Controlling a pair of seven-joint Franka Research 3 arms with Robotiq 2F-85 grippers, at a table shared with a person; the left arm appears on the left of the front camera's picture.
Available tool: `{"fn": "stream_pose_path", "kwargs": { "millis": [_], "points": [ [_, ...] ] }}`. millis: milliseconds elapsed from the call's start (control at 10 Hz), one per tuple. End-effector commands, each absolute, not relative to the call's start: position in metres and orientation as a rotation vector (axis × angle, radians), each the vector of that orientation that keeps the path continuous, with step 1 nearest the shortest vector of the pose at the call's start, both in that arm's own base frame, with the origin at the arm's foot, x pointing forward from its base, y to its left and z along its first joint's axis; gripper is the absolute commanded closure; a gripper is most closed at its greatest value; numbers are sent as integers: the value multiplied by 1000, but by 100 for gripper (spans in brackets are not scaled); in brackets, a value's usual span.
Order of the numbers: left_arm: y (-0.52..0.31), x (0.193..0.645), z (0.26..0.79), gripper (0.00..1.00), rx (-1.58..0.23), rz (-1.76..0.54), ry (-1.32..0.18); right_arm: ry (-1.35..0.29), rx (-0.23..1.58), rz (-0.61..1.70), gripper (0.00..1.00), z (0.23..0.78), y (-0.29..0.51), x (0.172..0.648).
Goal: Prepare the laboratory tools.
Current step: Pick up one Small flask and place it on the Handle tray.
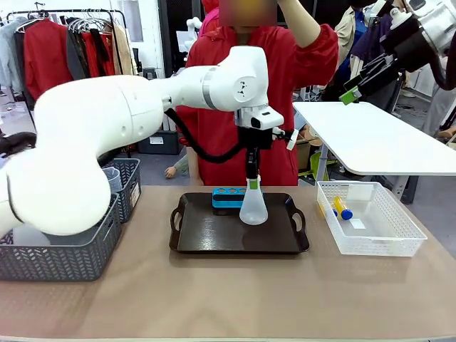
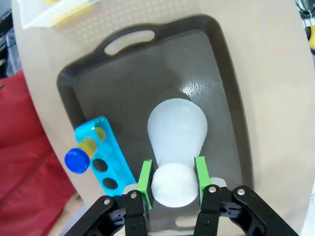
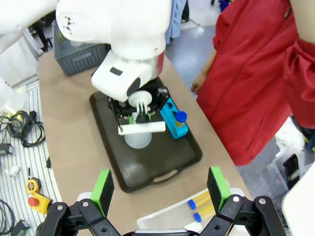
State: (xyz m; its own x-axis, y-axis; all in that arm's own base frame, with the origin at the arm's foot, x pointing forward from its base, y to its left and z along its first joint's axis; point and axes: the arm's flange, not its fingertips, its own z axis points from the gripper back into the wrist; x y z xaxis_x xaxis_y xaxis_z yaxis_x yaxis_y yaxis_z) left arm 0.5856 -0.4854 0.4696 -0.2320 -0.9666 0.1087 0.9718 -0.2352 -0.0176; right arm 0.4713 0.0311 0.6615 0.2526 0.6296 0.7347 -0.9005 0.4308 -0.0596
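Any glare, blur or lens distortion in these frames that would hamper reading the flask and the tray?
Left wrist view: a white glare patch on the tray beside the flask, whose pale body looks washed out; tray edges bow with the wide lens. Front view: even light, sharp throughout. Right wrist view: sharp, but the table edge curves.

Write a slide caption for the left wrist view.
Left hand grips the conical flask by the neck, beside a blue rack holding one tube, on a dark tray.
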Motion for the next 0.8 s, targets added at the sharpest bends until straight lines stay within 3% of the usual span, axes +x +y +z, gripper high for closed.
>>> {"fn": "stream_pose_path", "kwargs": {
  "millis": [0,700],
  "points": [
    [-514,615,474,100,-87,-1864,-36,-773,418,1086,0,663,31,471],
    [-543,622,439,100,-72,-1927,18,-773,418,1086,0,663,31,471]
  ]
}}
